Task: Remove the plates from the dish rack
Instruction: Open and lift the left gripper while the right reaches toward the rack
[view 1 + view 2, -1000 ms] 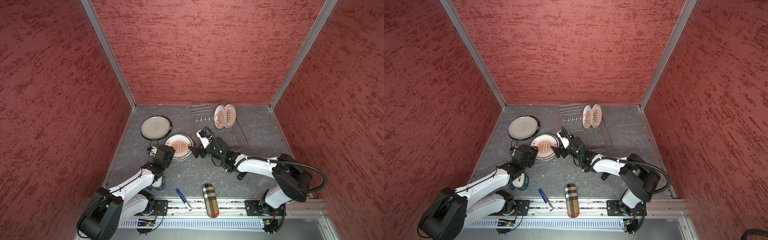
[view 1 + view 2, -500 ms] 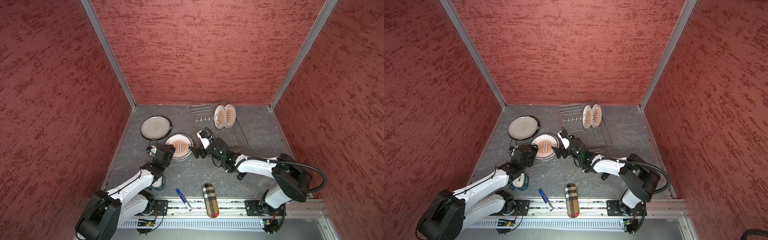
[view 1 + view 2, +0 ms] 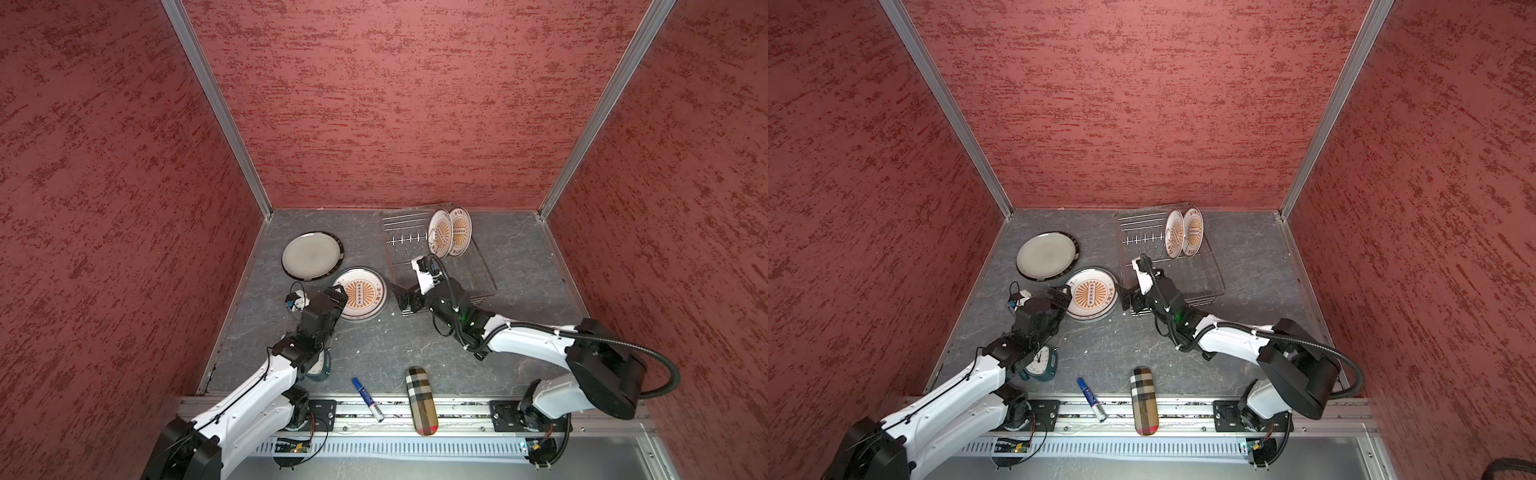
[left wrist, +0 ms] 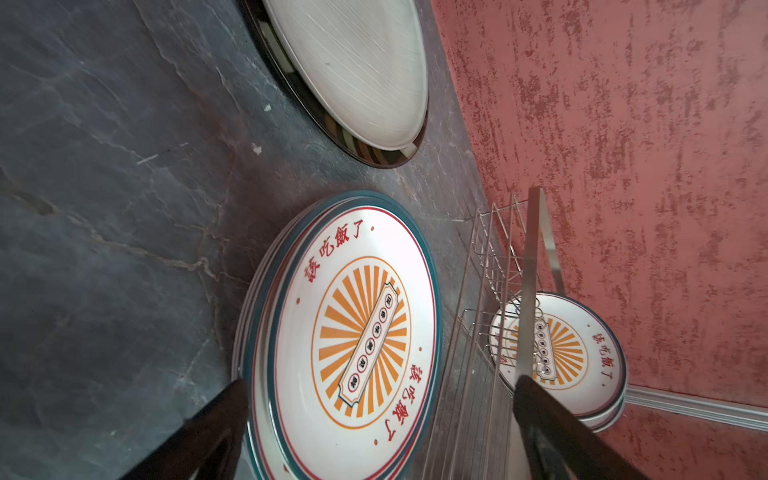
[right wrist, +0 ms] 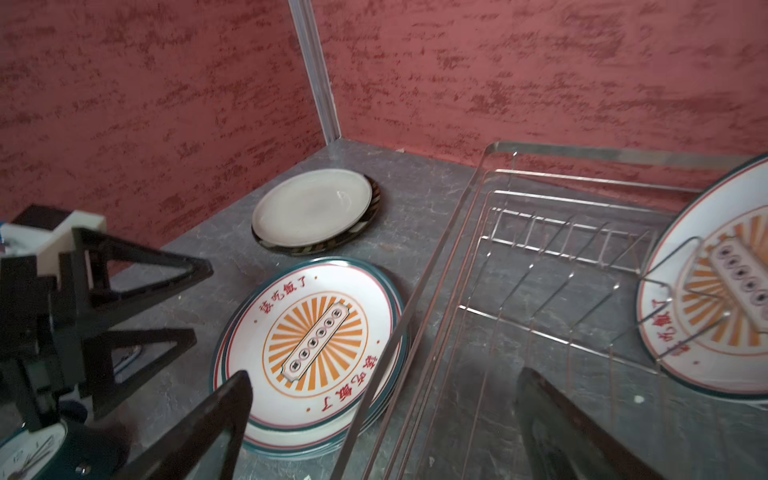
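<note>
The dish rack (image 3: 478,270) stands at the back of the grey table, right of the middle, and 2 sunburst plates (image 3: 440,237) stand upright side by side at its far right end; the prongs to their left are bare. A stack of sunburst plates (image 3: 360,294) lies flat on the table just left of the rack, and a grey-white plate (image 3: 311,254) with a dark rim lies flat just beyond it, towards the left wall. The left gripper (image 3: 334,296) sits low at the stack's near-left edge, jaws spread wide and holding nothing; in the left wrist view the top plate (image 4: 353,332) lies between its fingers (image 4: 224,415). The right gripper (image 3: 405,298) hangs at the rack's near-left corner, also spread wide and empty, the rack's rim running between its fingers (image 5: 224,411). A teal alarm clock (image 3: 1040,363) sits under the left arm, with a blue marker (image 3: 368,399) and a plaid case (image 3: 422,401) at the front edge
</note>
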